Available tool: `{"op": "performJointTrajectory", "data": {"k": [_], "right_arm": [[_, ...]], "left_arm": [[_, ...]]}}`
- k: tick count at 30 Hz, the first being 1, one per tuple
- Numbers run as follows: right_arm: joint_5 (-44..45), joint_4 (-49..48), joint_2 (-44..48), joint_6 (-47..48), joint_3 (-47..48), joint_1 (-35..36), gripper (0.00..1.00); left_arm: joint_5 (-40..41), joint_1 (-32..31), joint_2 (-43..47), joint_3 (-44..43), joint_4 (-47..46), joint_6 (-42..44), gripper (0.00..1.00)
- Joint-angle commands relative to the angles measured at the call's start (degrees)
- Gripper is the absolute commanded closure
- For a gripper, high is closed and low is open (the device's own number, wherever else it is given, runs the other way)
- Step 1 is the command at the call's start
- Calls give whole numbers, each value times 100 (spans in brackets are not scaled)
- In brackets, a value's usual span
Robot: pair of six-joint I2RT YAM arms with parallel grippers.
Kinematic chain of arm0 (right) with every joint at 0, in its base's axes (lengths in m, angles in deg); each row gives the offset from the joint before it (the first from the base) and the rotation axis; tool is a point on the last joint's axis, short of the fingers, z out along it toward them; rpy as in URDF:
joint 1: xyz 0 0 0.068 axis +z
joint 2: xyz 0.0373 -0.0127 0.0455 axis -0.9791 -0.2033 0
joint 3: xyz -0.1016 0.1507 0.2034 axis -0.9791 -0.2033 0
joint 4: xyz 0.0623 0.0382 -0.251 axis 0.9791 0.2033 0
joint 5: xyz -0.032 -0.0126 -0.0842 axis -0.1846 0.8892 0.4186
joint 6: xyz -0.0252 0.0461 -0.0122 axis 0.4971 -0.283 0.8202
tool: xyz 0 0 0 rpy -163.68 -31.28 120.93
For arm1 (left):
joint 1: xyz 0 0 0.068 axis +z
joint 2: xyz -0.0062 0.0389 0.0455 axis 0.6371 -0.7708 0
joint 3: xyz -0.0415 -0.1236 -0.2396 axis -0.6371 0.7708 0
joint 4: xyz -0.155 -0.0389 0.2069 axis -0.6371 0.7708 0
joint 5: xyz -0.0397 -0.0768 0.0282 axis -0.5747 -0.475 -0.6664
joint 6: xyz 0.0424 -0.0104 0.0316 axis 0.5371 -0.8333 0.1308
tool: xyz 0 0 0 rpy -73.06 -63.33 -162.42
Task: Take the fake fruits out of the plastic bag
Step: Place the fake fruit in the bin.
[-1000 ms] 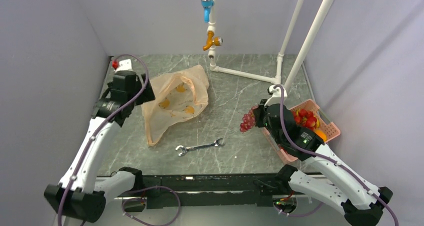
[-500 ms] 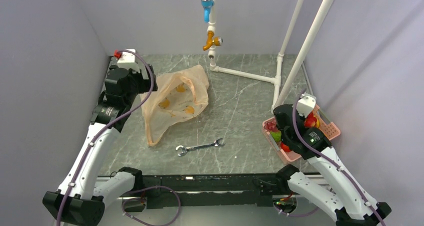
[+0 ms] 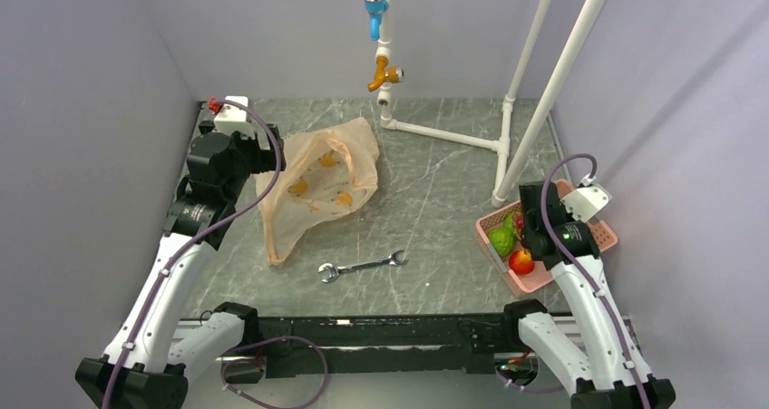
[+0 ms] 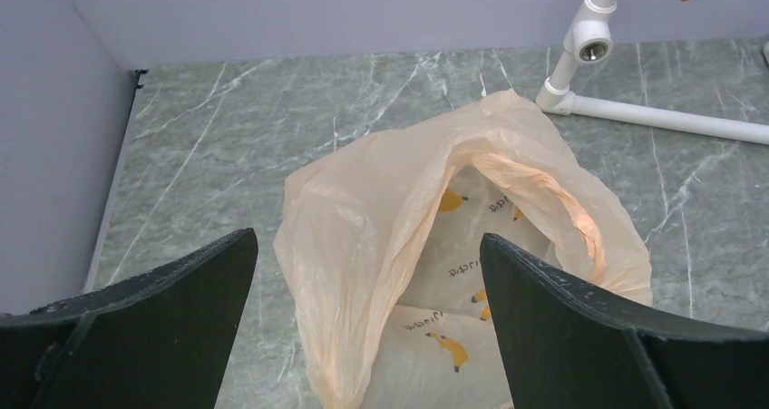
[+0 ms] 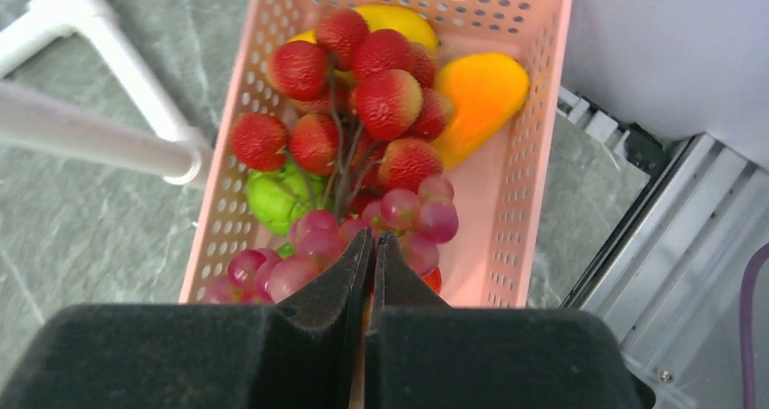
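The peach-orange plastic bag (image 3: pixel 317 178) lies crumpled at the back left, its mouth gaping in the left wrist view (image 4: pixel 408 228), with no fruit visible inside. My left gripper (image 3: pixel 261 155) (image 4: pixel 367 237) is open and empty high above the bag. My right gripper (image 3: pixel 524 237) (image 5: pixel 372 235) is shut on the dark red grape bunch (image 5: pixel 408 214), held over the pink basket (image 3: pixel 603 237) (image 5: pixel 508 182). In the basket lie a red berry bunch (image 5: pixel 363 82), a green fruit (image 5: pixel 277 200) (image 3: pixel 501 239), an orange fruit (image 5: pixel 481 96) and a yellow one (image 5: pixel 399 19).
A metal wrench (image 3: pixel 363 266) lies near the table's front middle. White pipes (image 3: pixel 444 134) run across the back with slanting uprights (image 3: pixel 553 82) beside the basket; a blue and orange tap (image 3: pixel 385 72) hangs above. The table's right edge and a metal rail (image 5: pixel 653 246) lie beside the basket.
My right gripper has swung right with the grape bunch from just left of the pink basket to over it. My left gripper has moved back a little along the bag's left side.
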Motion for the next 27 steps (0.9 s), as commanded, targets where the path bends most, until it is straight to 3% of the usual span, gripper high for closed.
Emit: {"op": "performJointTrajectory", "data": {"k": [1, 13, 16, 20, 24, 27], "right_arm": [[-746, -579, -198, 59, -181, -613, 100], [-1910, -838, -568, -585, -1066, -1030, 100], [-2024, -882, -496, -573, -1172, -1034, 94], [-2092, -891, -114, -352, -1137, -1040, 77], [-2102, -748, 144, -135, -770, -1041, 68], [-2093, -651, 202, 136, -448, -1029, 50]], "left_arm": [[-69, -55, 136, 19, -321, 77, 1], [29, -155, 176, 55, -354, 185, 1], [-74, -155, 133, 49, -350, 151, 1], [-119, -155, 112, 15, -317, 159, 1], [-51, -170, 214, 113, -398, 216, 1], [64, -262, 232, 148, -410, 271, 1]]}}
